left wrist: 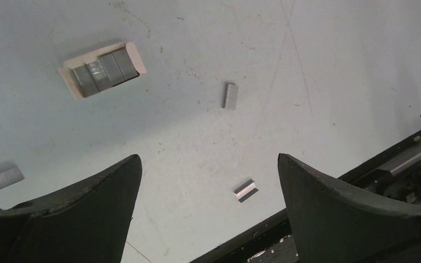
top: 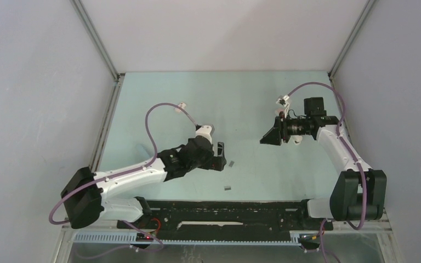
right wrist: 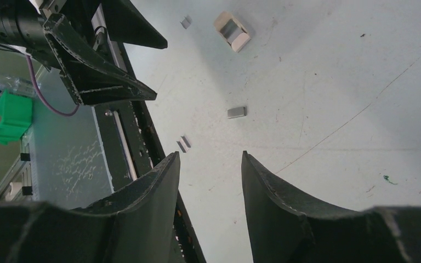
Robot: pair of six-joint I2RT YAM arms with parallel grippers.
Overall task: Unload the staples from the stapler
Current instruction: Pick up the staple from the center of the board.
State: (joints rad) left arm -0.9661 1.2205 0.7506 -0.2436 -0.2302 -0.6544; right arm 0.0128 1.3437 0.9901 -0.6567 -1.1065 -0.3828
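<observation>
Left gripper (left wrist: 208,163) is spread wide, holding nothing. The staples (left wrist: 245,190) lie loose on the table (left wrist: 334,66) — one at lower centre in the gap between its fingers, another above it at mid-frame. Right gripper (right wrist: 210,159) hangs half-parted and empty — one of the staples (right wrist: 236,112) sits above its tips, apart.

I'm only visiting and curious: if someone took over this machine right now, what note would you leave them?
Left gripper: open, empty, over the table.
Right gripper: open, empty.
Staples: three loose strips lie on the table; more sit in a small open box.
Done: strips are out.
Left: cannot say, no stapler is in view.
</observation>
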